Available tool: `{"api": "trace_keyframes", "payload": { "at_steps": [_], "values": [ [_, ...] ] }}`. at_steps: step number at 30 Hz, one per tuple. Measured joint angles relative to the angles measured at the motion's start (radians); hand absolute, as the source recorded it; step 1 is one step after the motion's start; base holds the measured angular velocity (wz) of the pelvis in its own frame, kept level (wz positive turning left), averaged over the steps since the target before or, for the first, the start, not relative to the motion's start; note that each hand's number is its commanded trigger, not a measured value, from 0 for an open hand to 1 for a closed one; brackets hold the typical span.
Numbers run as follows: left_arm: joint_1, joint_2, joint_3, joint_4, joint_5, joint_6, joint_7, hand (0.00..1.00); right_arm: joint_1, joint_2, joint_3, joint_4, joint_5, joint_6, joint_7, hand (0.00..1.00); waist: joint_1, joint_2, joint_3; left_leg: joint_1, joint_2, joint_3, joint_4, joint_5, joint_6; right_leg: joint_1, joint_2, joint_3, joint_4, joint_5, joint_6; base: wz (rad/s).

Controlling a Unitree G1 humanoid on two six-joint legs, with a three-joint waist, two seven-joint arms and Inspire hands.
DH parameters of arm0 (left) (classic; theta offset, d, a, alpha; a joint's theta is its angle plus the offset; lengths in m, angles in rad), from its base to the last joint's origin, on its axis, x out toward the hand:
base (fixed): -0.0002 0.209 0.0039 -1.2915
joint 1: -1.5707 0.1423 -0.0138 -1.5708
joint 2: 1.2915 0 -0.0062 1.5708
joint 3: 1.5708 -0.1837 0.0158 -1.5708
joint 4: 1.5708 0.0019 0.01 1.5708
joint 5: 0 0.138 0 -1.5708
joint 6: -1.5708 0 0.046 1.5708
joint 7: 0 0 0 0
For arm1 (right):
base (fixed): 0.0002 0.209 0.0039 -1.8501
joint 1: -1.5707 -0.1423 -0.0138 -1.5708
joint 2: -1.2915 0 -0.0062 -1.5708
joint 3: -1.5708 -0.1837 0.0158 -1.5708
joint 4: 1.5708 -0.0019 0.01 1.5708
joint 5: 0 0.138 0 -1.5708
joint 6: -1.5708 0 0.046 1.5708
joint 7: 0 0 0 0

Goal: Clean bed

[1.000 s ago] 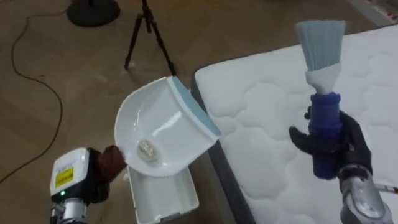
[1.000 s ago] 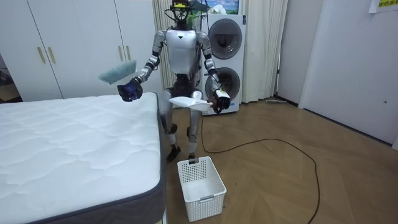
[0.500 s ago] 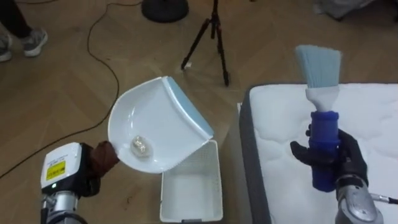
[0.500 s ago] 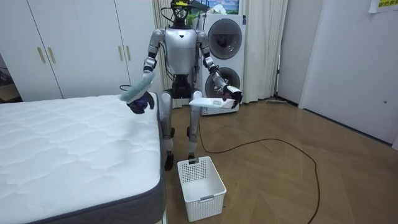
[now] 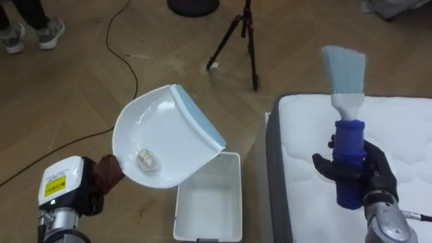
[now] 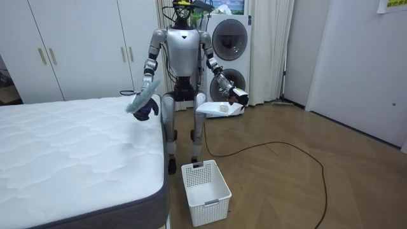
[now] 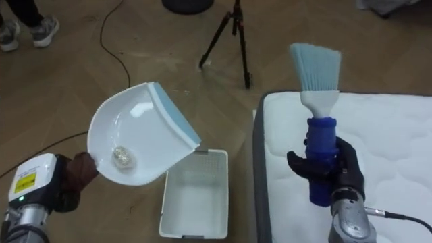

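The white plastic dustpan w/ blue rubber lip [image 5: 165,138] is clamped at its rear by the left hand [image 5: 106,177], fingers curled round the grip. It is held beside the bed, approx. over the white slatted plastic basket [image 5: 208,202] on the wood floor [image 5: 81,88], lip tipped up so the small crumpled scrap [image 5: 147,159] is pooled at the back, prob. ready for dumping. The blue-handled brush w/ pale blue bristles [image 5: 347,135] is gripped upright by the right hand [image 5: 364,174], wrapped round the handle, over the white quilted mattress [image 5: 405,128], bristles raised clear of the fabric so nothing is flicked.
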Motion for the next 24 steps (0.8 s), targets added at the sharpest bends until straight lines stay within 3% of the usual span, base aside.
{"api": "trace_keyframes", "payload": {
  "at_steps": [1,3,8,14,19,24],
  "values": [
    [-0.002,0.000,-0.002,0.008,-0.004,0.006,0.000,1.00,-0.013,-0.007,0.001,0.014,-0.003,0.000,0.000,0.00,0.001,0.011,0.0033,-0.016,0.001,0.000,0.004,0.000,-0.001,-0.017,0.000,-0.003,0.007,-0.001,-0.002,0.03],
    [-0.002,0.000,-0.003,0.010,-0.008,0.010,-0.009,1.00,-0.021,-0.014,0.001,0.036,-0.007,0.000,-0.002,0.00,0.001,0.021,0.0027,-0.040,0.002,0.002,0.005,0.003,-0.006,-0.050,-0.001,-0.002,0.028,-0.003,-0.004,-0.02],
    [-0.013,0.019,-0.003,0.060,-0.001,0.010,-0.030,1.00,-0.031,-0.015,0.007,0.068,-0.052,-0.001,0.000,0.00,-0.002,0.025,0.0033,-0.061,-0.001,0.008,0.000,0.007,-0.011,-0.107,-0.012,0.004,0.096,-0.027,-0.006,-0.04],
    [-0.107,0.053,-0.035,0.122,-0.006,0.004,-0.040,1.00,-0.096,-0.033,0.007,0.108,-0.077,-0.005,-0.005,0.00,-0.012,0.038,0.0069,-0.112,-0.016,0.018,0.003,0.027,-0.013,-0.204,-0.038,0.007,0.195,-0.056,-0.008,0.00],
    [-0.196,0.078,-0.088,0.237,-0.029,-0.004,-0.035,1.00,-0.156,-0.048,0.008,0.162,-0.102,-0.037,-0.041,0.00,-0.033,0.075,0.0153,-0.172,-0.024,0.043,0.020,0.029,-0.011,-0.290,-0.058,0.010,0.270,-0.076,-0.008,-0.06],
    [-0.215,0.112,-0.093,0.271,-0.028,-0.002,-0.035,1.00,-0.158,-0.054,0.007,0.231,-0.120,-0.039,-0.054,0.00,-0.065,0.090,0.0152,-0.231,-0.030,0.043,0.044,0.031,-0.012,-0.353,-0.064,0.009,0.303,-0.086,-0.010,0.02]
  ]
}}
